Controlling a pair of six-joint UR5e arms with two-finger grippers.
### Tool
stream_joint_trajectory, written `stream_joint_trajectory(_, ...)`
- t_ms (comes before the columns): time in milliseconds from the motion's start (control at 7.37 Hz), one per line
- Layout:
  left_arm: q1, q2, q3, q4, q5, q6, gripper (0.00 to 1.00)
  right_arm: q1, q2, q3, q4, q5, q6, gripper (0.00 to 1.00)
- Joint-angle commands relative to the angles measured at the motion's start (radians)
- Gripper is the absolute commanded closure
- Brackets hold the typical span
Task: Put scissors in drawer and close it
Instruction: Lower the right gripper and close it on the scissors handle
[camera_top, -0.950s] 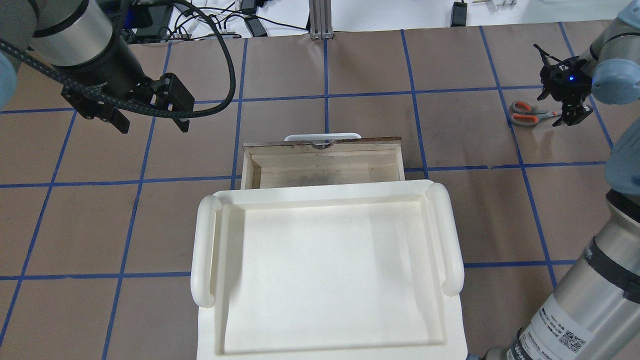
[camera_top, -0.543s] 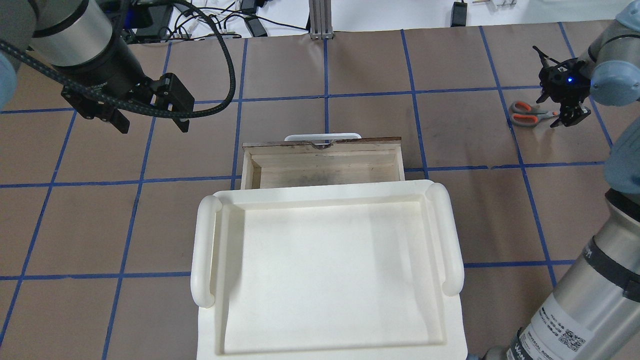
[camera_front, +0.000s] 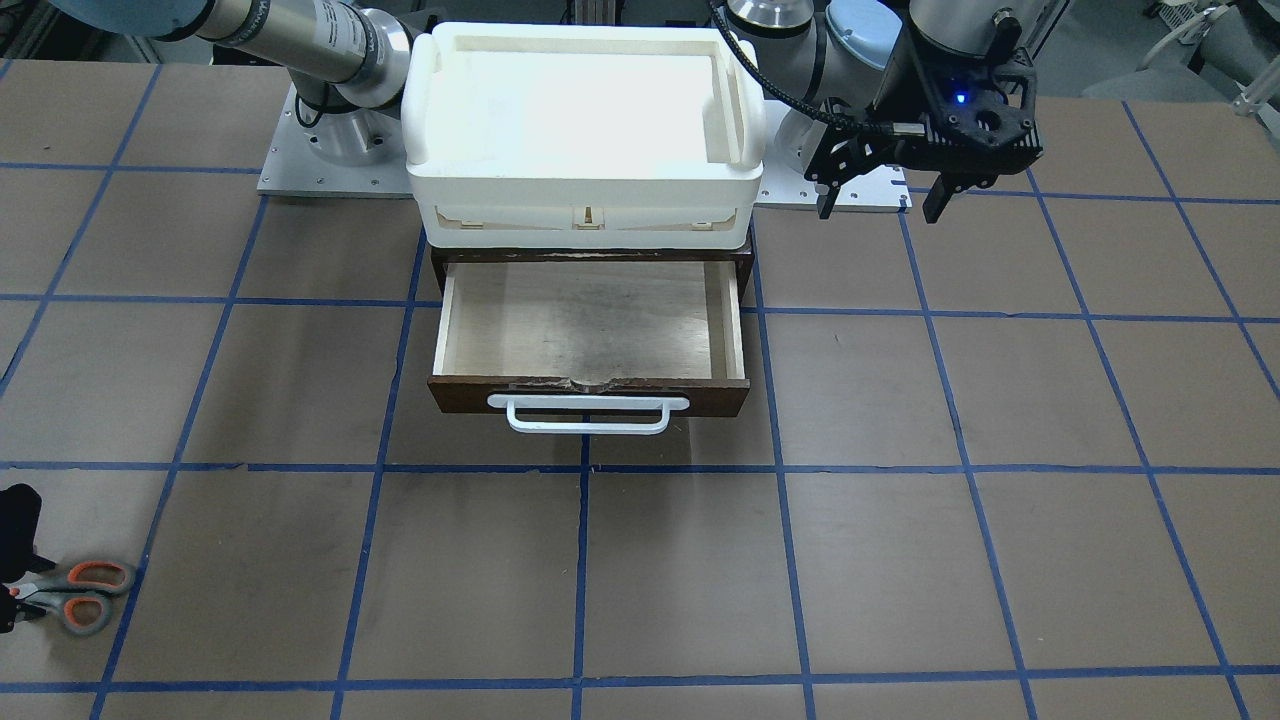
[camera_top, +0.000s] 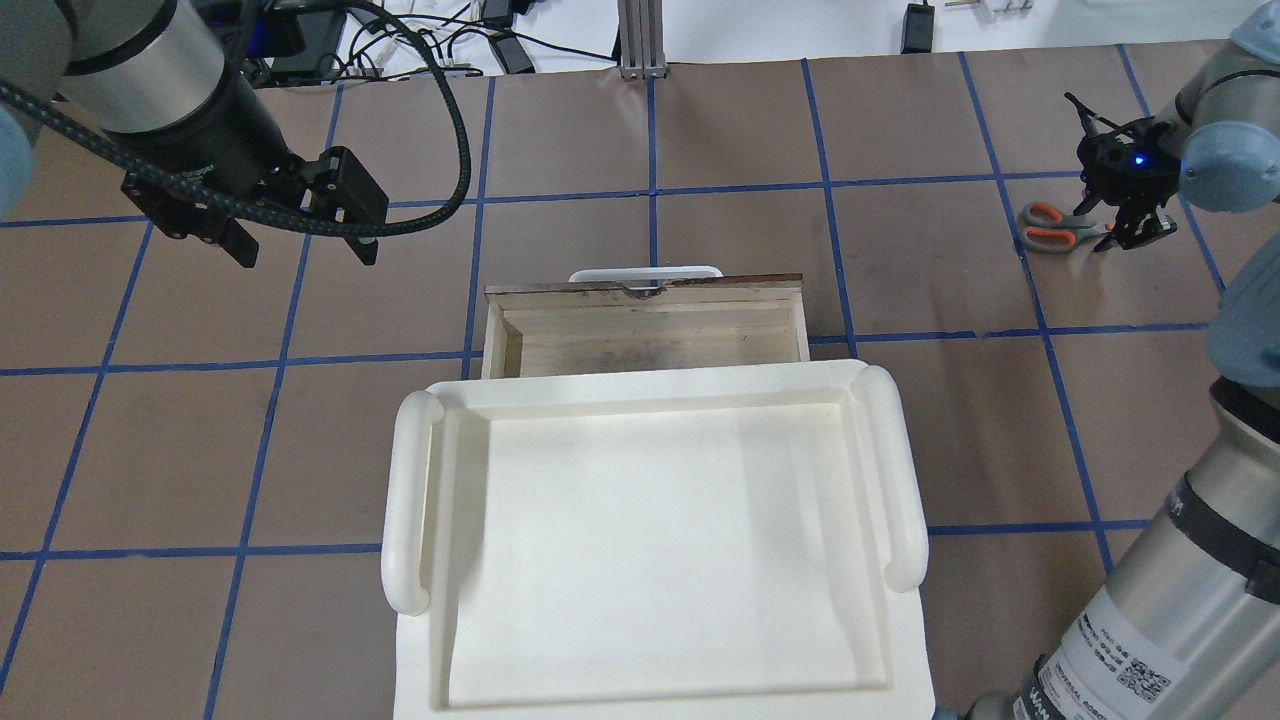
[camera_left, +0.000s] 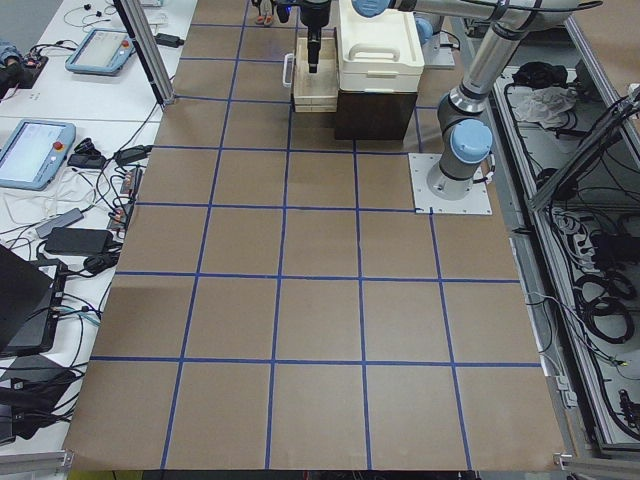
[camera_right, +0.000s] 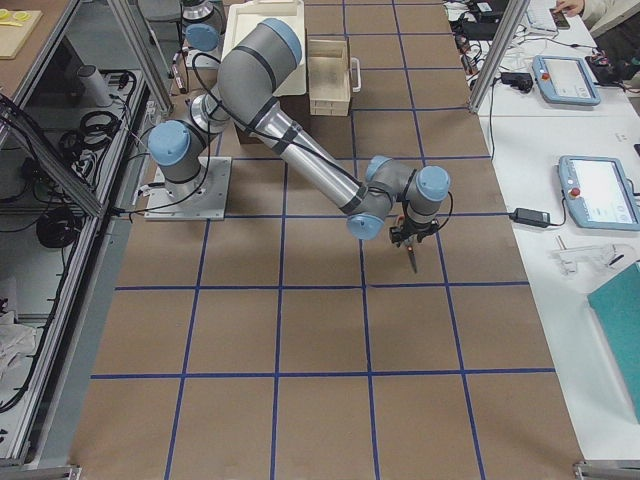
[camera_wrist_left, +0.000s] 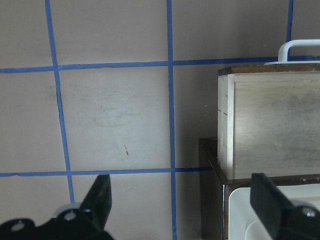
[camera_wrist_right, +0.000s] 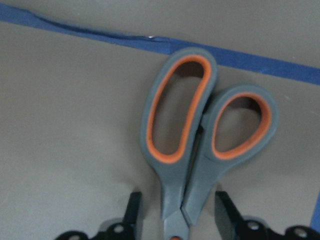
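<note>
the grasp is in hand: the right gripper (camera_wrist_right: 178, 215), closing, straddles the scissors (camera_wrist_right: 176, 180) lying on the table (camera_top: 900, 280) at 2 o'clock from the open drawer (camera_front: 590, 320) in the overhead view; next it must clench, then lift.

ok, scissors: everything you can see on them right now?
The scissors are small, with grey plastic-looking handles lined orange inside the loops, one loop larger than the other. They lie flat and closed on the brown table beside a blue tape line, on the robot's right, well away from the open drawer. The right gripper is closing and straddles them just below the loops, touching neither side. It mostly hides the blades.
</note>
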Motion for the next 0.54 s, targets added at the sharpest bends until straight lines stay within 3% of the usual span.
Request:
stream_joint_trajectory(0, 0.0, 0.001, 0.0, 0.0, 0.0, 0.0, 0.0, 0.002, -0.004, 0.0, 0.0, -0.01, -0.011, 1.0)
stream_joint_trajectory(407, 0.0, -0.001, 0.0, 0.0, 0.0, 0.0, 0.0, 0.008, -0.035, 0.0, 0.015, -0.012, -0.017, 1.0)
